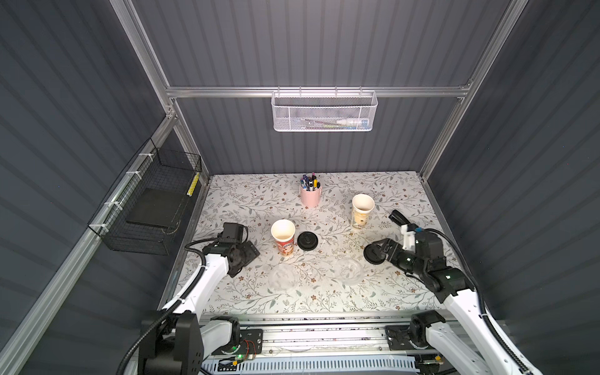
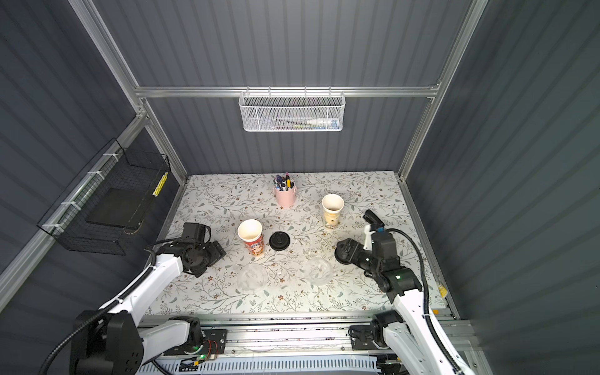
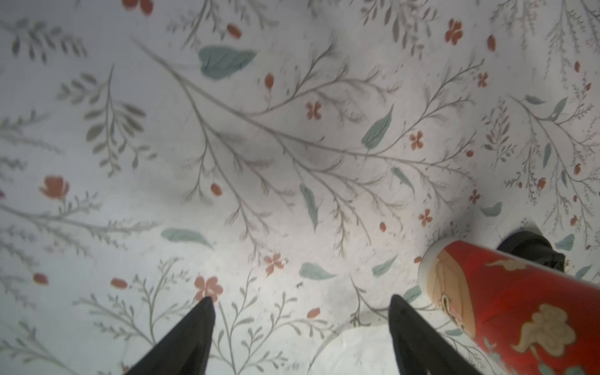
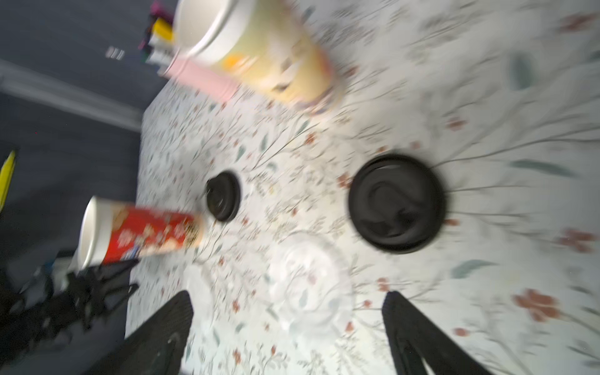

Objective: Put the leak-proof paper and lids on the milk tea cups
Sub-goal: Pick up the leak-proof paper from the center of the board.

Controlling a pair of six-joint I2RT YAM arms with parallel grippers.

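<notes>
Judging by the layout, at the pick-up step: leak-proof paper (image 1: 282, 278) flat on the surface (image 1: 246, 201), near both uncovered milk tea cups (image 1: 283, 237). With left hand (image 3: 302, 302) and right hand (image 4: 287, 293) spread apart, gripping nothing. Next: lower, pinch a film edge.

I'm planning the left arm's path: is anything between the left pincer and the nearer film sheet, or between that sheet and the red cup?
Nothing visible does. Only bare tablecloth separates the left pincer from the film sheet, and the red cup stands open-mouthed just beyond it; the black lid lies beside the cup, off that path.
</notes>
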